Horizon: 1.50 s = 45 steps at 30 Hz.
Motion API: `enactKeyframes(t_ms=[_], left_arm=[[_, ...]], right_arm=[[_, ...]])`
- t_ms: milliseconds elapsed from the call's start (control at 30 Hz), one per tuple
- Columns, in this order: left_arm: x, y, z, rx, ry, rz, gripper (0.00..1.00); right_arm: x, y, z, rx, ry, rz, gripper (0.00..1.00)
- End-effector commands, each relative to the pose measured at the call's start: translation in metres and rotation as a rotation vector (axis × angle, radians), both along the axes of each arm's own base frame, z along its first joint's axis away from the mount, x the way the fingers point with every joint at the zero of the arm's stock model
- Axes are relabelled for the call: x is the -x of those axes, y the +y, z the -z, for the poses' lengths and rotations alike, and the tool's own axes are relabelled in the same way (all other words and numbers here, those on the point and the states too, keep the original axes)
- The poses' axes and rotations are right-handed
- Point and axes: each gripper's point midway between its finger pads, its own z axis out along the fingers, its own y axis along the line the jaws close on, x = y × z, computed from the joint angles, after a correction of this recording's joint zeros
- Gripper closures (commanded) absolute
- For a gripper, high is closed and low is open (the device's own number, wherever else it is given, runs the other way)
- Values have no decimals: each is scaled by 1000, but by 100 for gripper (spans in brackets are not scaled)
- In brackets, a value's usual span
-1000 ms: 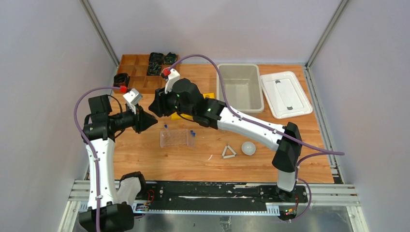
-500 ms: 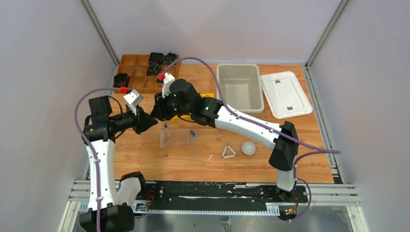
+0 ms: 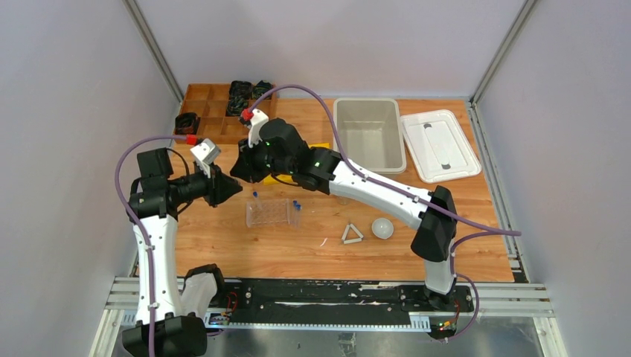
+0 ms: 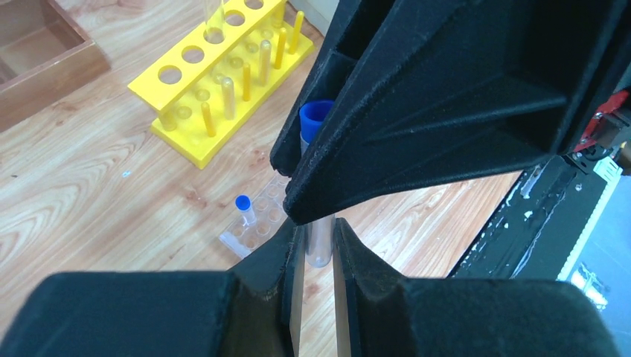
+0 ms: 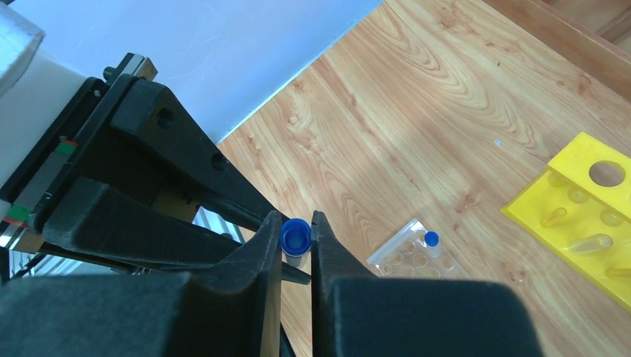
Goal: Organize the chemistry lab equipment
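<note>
I am holding the small clear tube with a blue cap (image 4: 320, 249) in my left gripper (image 4: 316, 232), which is clamping its clear body. The tube is hanging in the air over the wooden worktop (image 3: 223, 245), near the far left corner of the clear plastic tube rack (image 3: 268, 213). Its long axis is roughly upright. The capped end is pointing up, between the fingers of my right gripper (image 5: 295, 220), which is pinching that end from both sides.
</note>
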Motion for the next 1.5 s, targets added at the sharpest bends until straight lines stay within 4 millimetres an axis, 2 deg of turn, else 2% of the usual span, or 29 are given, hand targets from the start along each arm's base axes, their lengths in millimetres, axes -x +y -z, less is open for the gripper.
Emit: enactKeyframes(t_ms=[0, 33, 67, 100, 167, 200, 367, 533, 667, 767, 1033, 1267, 1467], left_arm=[[1, -1, -3, -3, -23, 7, 99], [1, 0, -3, -3, -21, 4, 95], [1, 0, -2, -5, -18, 0, 82], [0, 1, -2, -5, -12, -6, 61], [-2, 4, 0, -9, 7, -25, 11], [-4, 5, 1, -14, 17, -38, 2], [-18, 23, 8, -74, 66, -130, 0], [-51, 59, 24, -119, 176, -365, 0], [-67, 79, 37, -134, 238, -492, 0], [-69, 84, 41, -143, 254, -522, 0], [-67, 90, 44, -177, 260, -543, 0], [-67, 88, 43, -170, 261, -534, 0], [-67, 89, 46, -180, 264, -530, 0]], right_arm=[[-15, -5, -5, 2, -33, 46, 96], [-16, -6, -5, 4, -36, 49, 99], [-16, -7, -5, 7, -41, 55, 100], [-18, -10, -5, 12, -50, 63, 100], [-21, -16, -3, 30, -70, 86, 100], [-23, -20, -1, 42, -81, 100, 100], [-33, -48, 23, 116, -148, 188, 100], [-23, -58, 70, 173, -177, 173, 100], [-4, -40, 93, 192, -245, 112, 100], [6, -25, 108, 203, -308, 76, 100], [10, 5, 141, 178, -314, 26, 100], [9, 10, 166, 196, -331, 19, 100], [6, 10, 178, 214, -338, 25, 100]])
